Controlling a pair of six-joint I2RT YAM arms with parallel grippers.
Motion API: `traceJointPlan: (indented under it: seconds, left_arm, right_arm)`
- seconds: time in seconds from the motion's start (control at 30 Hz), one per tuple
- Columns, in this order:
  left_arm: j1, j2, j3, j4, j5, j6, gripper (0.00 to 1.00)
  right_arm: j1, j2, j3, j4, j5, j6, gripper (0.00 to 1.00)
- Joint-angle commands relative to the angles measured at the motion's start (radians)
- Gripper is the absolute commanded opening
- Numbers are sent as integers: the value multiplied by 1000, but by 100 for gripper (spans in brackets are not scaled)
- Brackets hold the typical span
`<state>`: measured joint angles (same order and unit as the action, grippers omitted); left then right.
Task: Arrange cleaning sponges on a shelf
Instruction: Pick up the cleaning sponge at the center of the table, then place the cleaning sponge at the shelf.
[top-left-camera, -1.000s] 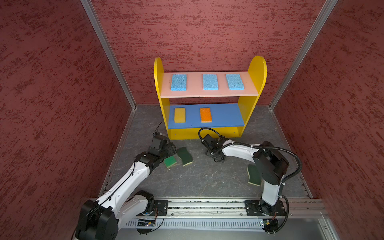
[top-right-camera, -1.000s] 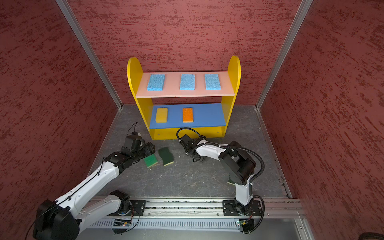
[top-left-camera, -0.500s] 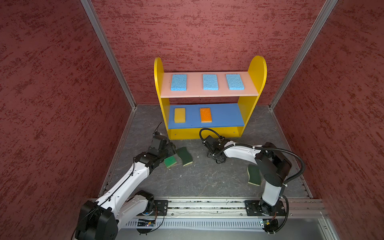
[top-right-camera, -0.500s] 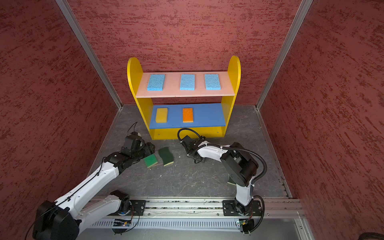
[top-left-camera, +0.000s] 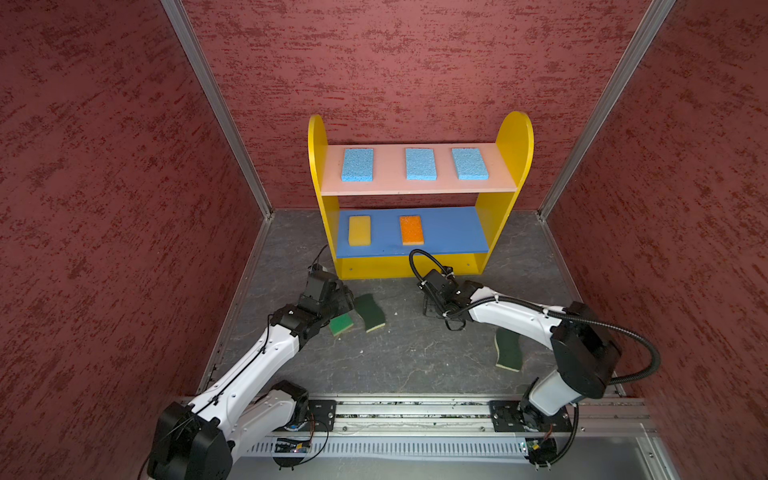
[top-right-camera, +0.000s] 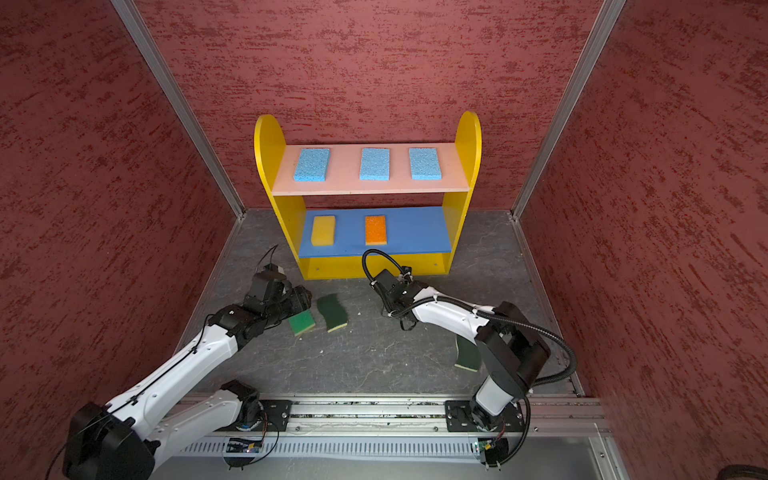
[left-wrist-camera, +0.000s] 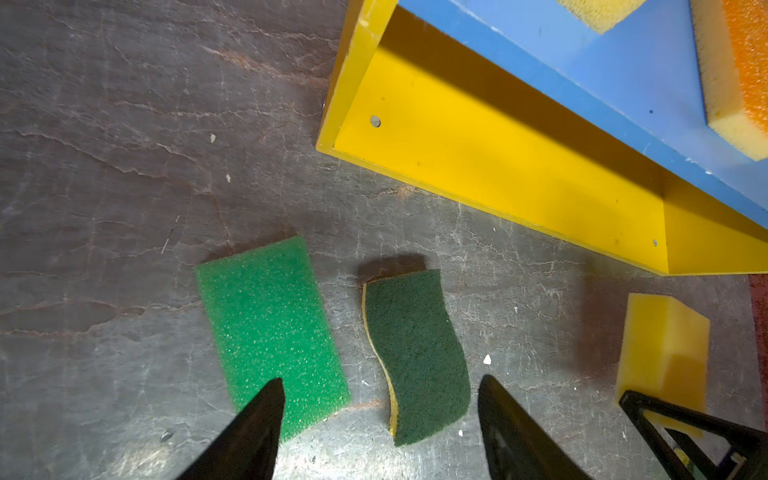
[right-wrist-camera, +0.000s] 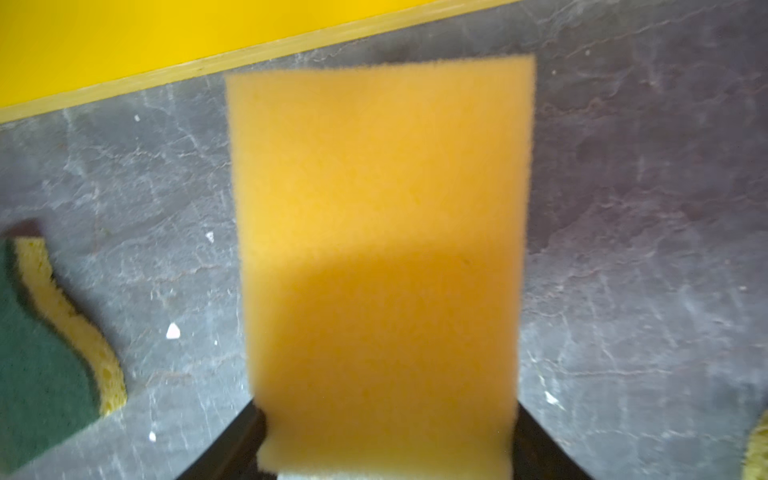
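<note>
Because it looks soft, the right end effector (right-wrist-camera: 386, 411) pinches the yellow sponge (right-wrist-camera: 380, 228) across its sides; left end effector (left-wrist-camera: 381, 379) open.

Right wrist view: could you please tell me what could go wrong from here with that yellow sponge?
1. The right gripper pinches the yellow sponge only at one end; soft foam may sag or slip in transit.
2. The free spot on the blue board lies beside the orange sponge, under the pink board; either might get bumped.
</note>
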<state>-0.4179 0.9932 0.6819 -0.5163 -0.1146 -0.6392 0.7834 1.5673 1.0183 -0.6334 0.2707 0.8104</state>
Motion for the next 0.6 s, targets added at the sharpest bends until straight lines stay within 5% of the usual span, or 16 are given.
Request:
traceJointPlan:
  seconds: [0.0, 0.57]
  left_arm:
    - [-22, -17, 34, -11, -48, -4, 74]
    - [-105, 48, 88, 50, -100, -23, 74]
  right_arm:
    - [-4, -92, -15, -13, 63, -80, 70]
    - [-35, -252, -2, 13, 258, -329, 70]
